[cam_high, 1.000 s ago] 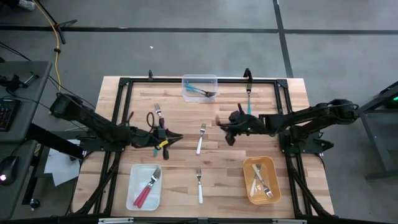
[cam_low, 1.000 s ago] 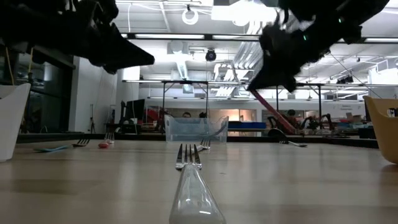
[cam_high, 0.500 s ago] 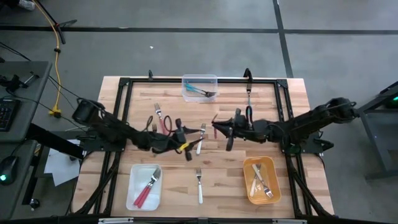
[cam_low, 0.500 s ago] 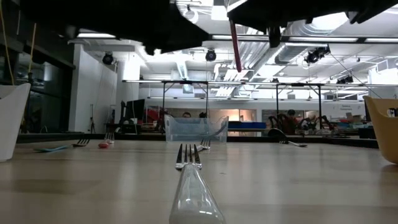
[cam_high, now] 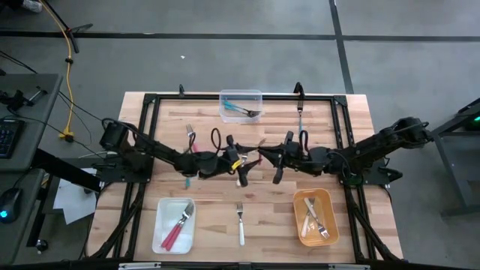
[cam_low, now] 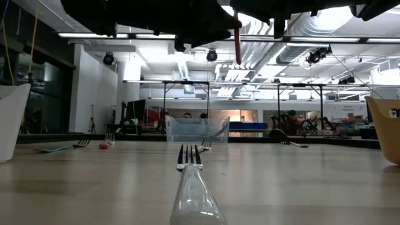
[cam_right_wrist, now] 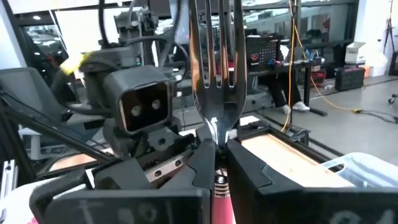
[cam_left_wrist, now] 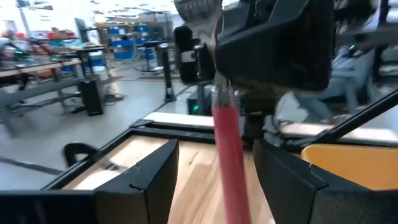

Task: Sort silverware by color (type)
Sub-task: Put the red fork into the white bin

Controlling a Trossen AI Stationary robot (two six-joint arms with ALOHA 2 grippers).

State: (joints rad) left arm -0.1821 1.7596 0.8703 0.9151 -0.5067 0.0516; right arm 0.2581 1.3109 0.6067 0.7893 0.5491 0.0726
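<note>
A pink-handled fork (cam_left_wrist: 227,143) stands upright in mid-air above the table's middle, tines (cam_right_wrist: 214,50) up and handle down; its handle (cam_low: 237,47) shows in the low view. My right gripper (cam_right_wrist: 219,149), also (cam_high: 265,154), is shut on it. My left gripper (cam_left_wrist: 214,146), also (cam_high: 241,160), is open and faces it. Its fingers stand on either side of the pink handle with a gap on each side. Loose forks lie flat on the table: a white one (cam_high: 240,223), another (cam_high: 241,177) under the grippers, and a teal one (cam_high: 299,116). My right gripper pinches the fork's metal neck (cam_right_wrist: 217,132), between the tines and the pink handle, between its two fingers. The fingers come in level from the table's right and lie across the fork. The fork is upright and clear of the table, its handle hanging below the fingers.
A white tray (cam_high: 160,234) at the near left holds pink forks. An orange tray (cam_high: 328,201) at the near right holds white forks. A clear tub (cam_high: 225,111) at the far edge holds teal forks. Another fork head (cam_high: 190,132) shows beside the left arm. A black frame (cam_high: 150,105) rims the table.
My left gripper has moved toward the table's right, up to the right gripper, and has opened around the fork's handle. My right gripper has tipped from slanting down to level and risen a lot, bringing the pink fork upright.
</note>
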